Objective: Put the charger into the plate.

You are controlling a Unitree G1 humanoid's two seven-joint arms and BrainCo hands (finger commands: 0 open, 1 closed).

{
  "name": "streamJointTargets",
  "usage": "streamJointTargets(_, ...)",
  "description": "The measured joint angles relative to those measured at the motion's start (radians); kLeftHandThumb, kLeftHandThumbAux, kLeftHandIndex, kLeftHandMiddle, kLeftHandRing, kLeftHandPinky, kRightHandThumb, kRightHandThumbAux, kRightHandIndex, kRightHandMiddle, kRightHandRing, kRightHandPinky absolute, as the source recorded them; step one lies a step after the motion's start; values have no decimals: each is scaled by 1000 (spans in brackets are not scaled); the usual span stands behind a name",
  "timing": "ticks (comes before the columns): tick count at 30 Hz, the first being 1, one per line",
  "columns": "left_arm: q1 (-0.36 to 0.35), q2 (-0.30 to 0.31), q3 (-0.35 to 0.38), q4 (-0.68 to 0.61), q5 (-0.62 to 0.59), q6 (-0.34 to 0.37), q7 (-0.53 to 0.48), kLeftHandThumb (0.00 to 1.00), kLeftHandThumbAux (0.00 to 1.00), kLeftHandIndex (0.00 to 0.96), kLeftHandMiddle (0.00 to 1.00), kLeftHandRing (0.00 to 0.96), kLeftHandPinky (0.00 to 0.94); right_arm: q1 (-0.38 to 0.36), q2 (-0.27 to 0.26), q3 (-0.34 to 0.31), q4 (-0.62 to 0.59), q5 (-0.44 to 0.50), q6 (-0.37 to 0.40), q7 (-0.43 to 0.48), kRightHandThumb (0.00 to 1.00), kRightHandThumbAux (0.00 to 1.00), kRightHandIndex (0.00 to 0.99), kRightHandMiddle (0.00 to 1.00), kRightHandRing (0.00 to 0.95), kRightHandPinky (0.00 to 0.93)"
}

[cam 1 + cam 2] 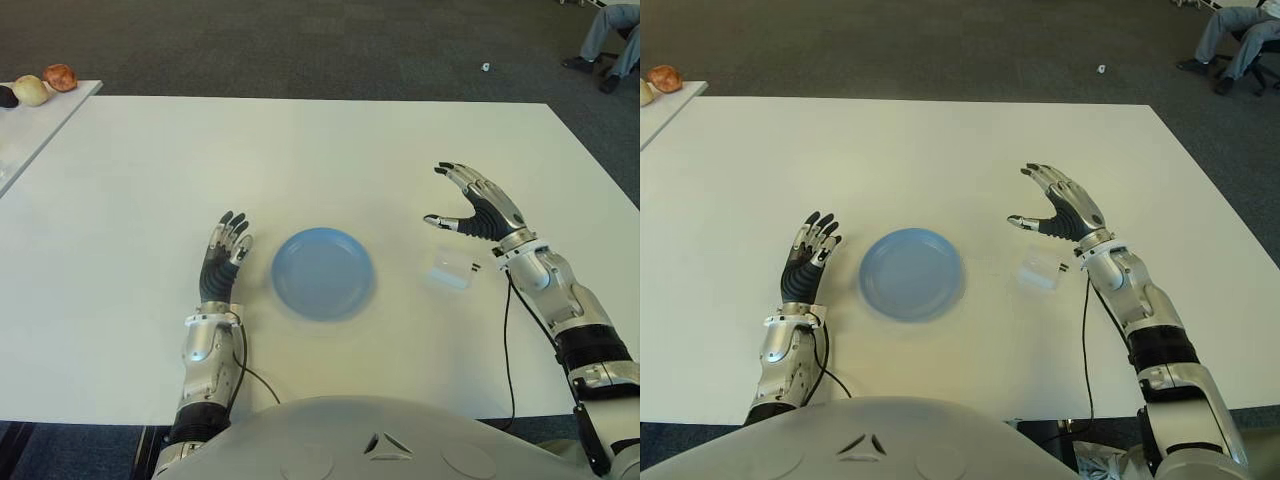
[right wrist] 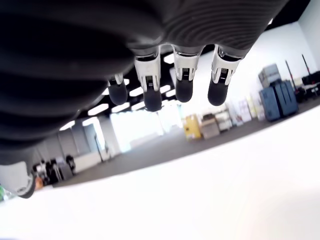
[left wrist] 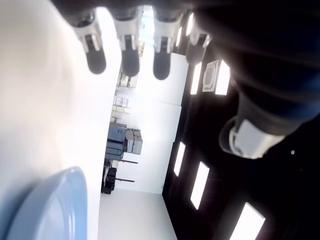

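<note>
A round blue plate [image 1: 323, 272] lies on the white table [image 1: 300, 150] in front of me. The small white charger [image 1: 451, 270] lies on the table to the right of the plate, apart from it. My right hand [image 1: 478, 207] hovers just behind and above the charger, fingers spread and holding nothing. My left hand [image 1: 222, 260] shows to the left of the plate with its fingers stretched out flat and nothing in them. The plate's rim [image 3: 45, 205] also appears in the left wrist view.
A second white table [image 1: 30, 125] at the far left carries several round fruit-like items [image 1: 58, 77]. A seated person's legs [image 1: 608, 40] show at the far right on the dark carpet. A thin cable [image 1: 507, 330] runs along my right forearm.
</note>
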Motion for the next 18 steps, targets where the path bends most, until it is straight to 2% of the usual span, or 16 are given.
streamJointTargets(9,-7,12,1,9,-14,0,-26,0,592,80,124,107,135,72,10,-32,-108,28,51,64,144,163,0,0,0,0)
streamJointTargets(18,-11,18,1,13,-14,0,-34,0,588,78,122,106,137,116,10,-65,-197,47,68,123,186,129,0,0,0,0)
